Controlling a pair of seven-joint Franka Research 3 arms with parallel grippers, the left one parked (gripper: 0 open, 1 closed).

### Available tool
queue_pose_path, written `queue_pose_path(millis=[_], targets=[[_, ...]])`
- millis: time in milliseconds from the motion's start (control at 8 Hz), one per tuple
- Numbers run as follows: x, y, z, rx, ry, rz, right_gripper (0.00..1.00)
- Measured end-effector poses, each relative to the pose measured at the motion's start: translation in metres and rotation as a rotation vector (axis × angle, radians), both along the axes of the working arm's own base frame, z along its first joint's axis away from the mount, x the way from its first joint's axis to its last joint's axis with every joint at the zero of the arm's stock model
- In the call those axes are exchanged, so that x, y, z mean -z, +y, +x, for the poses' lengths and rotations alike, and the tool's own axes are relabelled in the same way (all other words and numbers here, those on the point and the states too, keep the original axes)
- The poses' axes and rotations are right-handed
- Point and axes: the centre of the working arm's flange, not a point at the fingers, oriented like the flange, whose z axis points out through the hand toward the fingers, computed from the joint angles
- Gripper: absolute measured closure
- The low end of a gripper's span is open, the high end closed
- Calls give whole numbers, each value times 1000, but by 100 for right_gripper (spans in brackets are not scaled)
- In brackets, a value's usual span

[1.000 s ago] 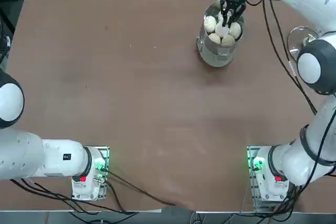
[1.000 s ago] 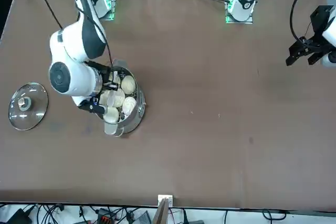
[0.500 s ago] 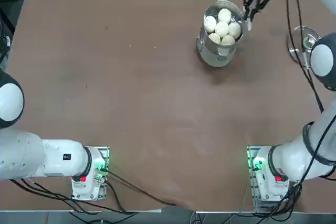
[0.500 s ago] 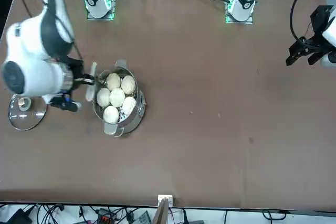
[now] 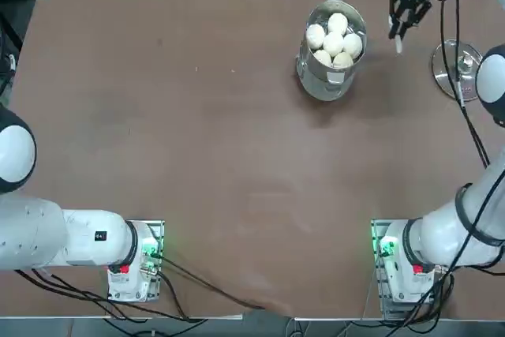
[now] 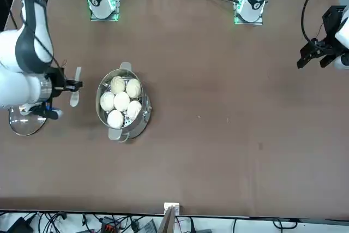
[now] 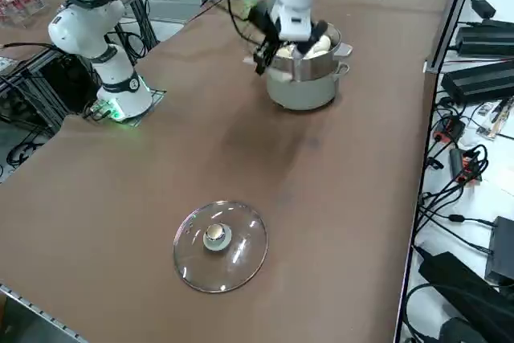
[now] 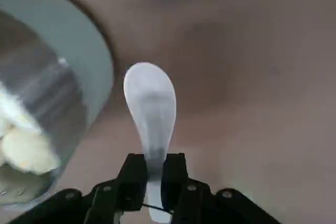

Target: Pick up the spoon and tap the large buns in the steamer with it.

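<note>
Holding the spoon [image 8: 150,109] clenched in the right gripper [image 8: 153,174], at 3 o'clock of the steamer [image 5: 331,61]; next, moving away from the large buns [image 5: 334,38] to release it

My right gripper [image 5: 401,28] pinches the small white spoon [image 5: 398,40], between the shiny steel steamer [image 5: 331,76] of six round white buns [image 5: 334,39] and the clear glass lid [image 5: 453,61].

Overhead, front, side, wrist — steamer [image 5: 331,51] shared
</note>
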Motion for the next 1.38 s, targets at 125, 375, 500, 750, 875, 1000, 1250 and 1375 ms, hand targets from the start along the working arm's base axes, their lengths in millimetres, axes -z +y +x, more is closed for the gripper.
queue_pose_path(millis=[125,375,500,750,875,1000,1250,1375], targets=[[25,-10,-2,11,-13,-1,81],[73,-22,-12,7,-48,1,81],[94,-25,-19,5,-64,0,81],[127,-31,-33,-2,-88,-2,81],[137,-34,-37,-4,-94,-2,81],[145,-38,-39,-5,-105,-3,81],[167,-42,-42,2,-137,-14,81],[179,-43,-45,4,-138,-18,81]])
